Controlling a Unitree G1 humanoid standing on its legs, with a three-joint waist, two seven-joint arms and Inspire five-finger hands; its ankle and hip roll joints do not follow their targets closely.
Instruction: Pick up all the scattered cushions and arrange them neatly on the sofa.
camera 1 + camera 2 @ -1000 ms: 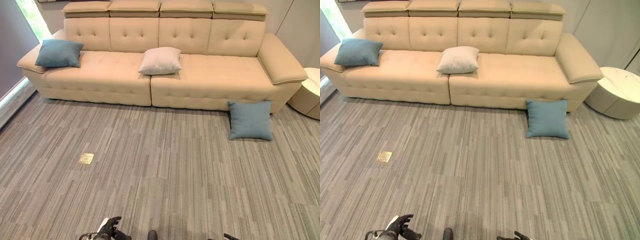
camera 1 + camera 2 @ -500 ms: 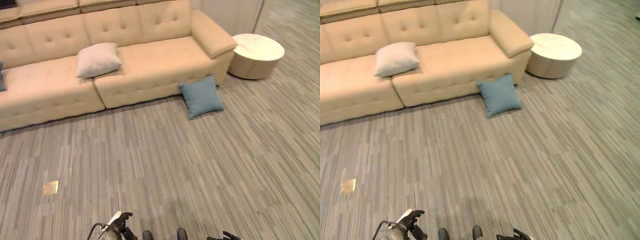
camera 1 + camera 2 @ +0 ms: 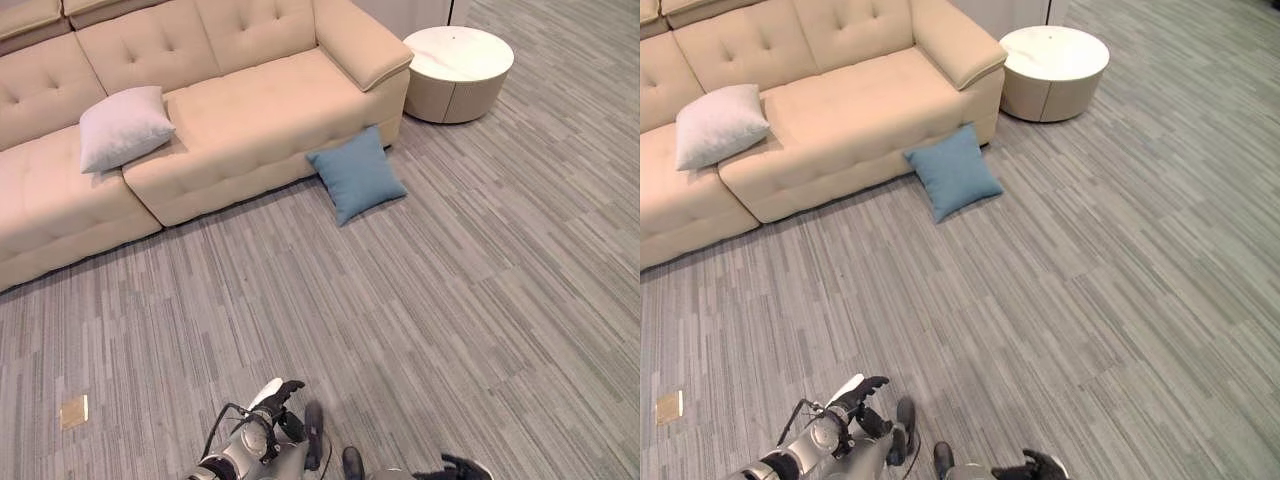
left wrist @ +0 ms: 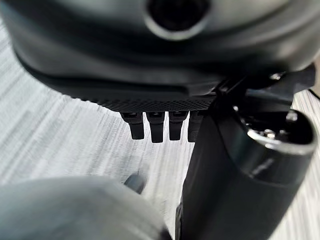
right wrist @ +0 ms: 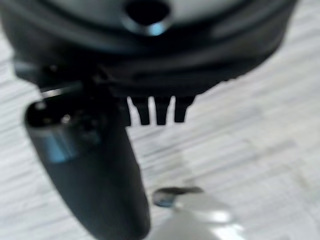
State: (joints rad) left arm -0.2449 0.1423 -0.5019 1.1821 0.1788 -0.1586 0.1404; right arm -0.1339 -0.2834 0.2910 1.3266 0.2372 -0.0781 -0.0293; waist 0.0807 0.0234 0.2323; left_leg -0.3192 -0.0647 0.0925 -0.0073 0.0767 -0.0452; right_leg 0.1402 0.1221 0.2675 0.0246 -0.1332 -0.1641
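Observation:
A blue cushion (image 3: 356, 173) lies on the carpet, leaning against the front of the beige sofa (image 3: 250, 110) near its right arm. A pale grey cushion (image 3: 122, 128) rests on the sofa seat further left. My left hand (image 3: 275, 400) hangs low at the near edge, far from both cushions; its wrist view shows straight fingers (image 4: 155, 127) with nothing in them. At the bottom right edge my right hand (image 3: 462, 466) is just as far away, with its fingers (image 5: 155, 110) straight and empty over the carpet.
A round white side table (image 3: 457, 70) stands just right of the sofa's arm. A small brass floor plate (image 3: 73, 411) is set in the grey striped carpet at the near left. Open carpet stretches between me and the blue cushion.
The camera has swung right: the sofa and cushions slid left in the picture and the side table came fully into view. The cushions themselves have not moved. My left hand shows a little higher.

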